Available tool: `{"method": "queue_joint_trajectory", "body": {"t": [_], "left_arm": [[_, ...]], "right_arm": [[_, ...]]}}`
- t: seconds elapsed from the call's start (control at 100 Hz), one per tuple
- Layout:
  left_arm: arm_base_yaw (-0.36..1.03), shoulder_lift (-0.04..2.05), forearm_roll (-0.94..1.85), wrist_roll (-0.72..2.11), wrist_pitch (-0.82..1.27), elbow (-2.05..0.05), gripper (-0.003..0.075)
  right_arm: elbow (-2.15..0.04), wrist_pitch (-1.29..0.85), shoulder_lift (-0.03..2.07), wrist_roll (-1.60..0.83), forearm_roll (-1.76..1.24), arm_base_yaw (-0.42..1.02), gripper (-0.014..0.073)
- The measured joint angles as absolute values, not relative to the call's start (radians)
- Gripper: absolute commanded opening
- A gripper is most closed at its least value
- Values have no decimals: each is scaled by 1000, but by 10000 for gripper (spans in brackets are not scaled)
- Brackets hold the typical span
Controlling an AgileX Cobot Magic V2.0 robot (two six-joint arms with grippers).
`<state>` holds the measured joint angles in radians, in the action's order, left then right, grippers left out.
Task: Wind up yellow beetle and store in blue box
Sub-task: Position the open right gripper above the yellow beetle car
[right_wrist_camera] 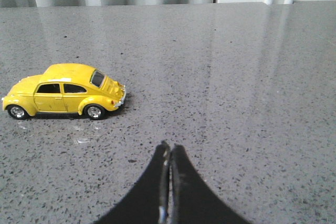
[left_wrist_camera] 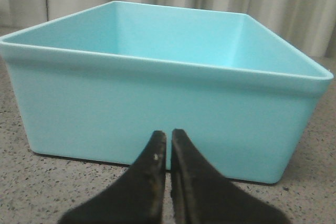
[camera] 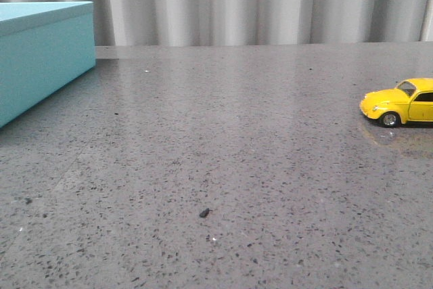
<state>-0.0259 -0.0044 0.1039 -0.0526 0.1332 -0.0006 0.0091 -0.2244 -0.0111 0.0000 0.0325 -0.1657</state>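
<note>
A: Car first. Looks?

B: Small glossy yellow beetle (camera: 401,103), dark windows, black wheels with silver hubs, chrome bumper. On all four wheels on the grey speckled table (camera: 223,167), far right edge of the front view, tail cut off by the frame.

A: Box?

B: Blue box (camera: 40,59), light turquoise, matte flat sides, far left at the back, well apart from the car. In the left wrist view it is open-topped, nothing visible inside.

A: Jaws?

B: Right gripper (right_wrist_camera: 169,153) closed, tips pressed together, holding nothing. Left gripper (left_wrist_camera: 168,142) nearly closed, thin slit between the tips, also holding nothing.

A: Car relative to the jaws?

B: Right wrist view: car off to one side of the closed tips and ahead of them, clear gap, not touching. Left tips sit just in front of the box's near wall; contact can't be told.

A: Heading?

B: Long axis runs across the table, side-on to the front camera. Nose points toward the box side, tail toward the right edge.
</note>
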Motion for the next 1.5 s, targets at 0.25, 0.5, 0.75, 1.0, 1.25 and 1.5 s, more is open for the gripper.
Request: {"method": "queue_joint_trajectory", "body": {"t": [0.25,0.5,0.75,1.0,1.25,1.5], "left_arm": [[-26,-4,106,-53,140,-1,-21],[-26,-4,106,-53,140,-1,-21],[-26,-4,106,-53,140,-1,-21],[-26,-4,106,-53,140,-1,-21],[-26,-4,106,-53,140,-1,-21],[-26,-4,106,-53,118,-1,-21]], "right_arm": [[9,-224,-11,0,32,-166,-61],[9,-224,-11,0,32,-166,-61],[9,-224,-11,0,32,-166,-61],[9,-223,-11,0,32,-166,-61],[9,-223,-11,0,32,-166,-61],[9,-218,-11,0,32,-166,-61]]}}
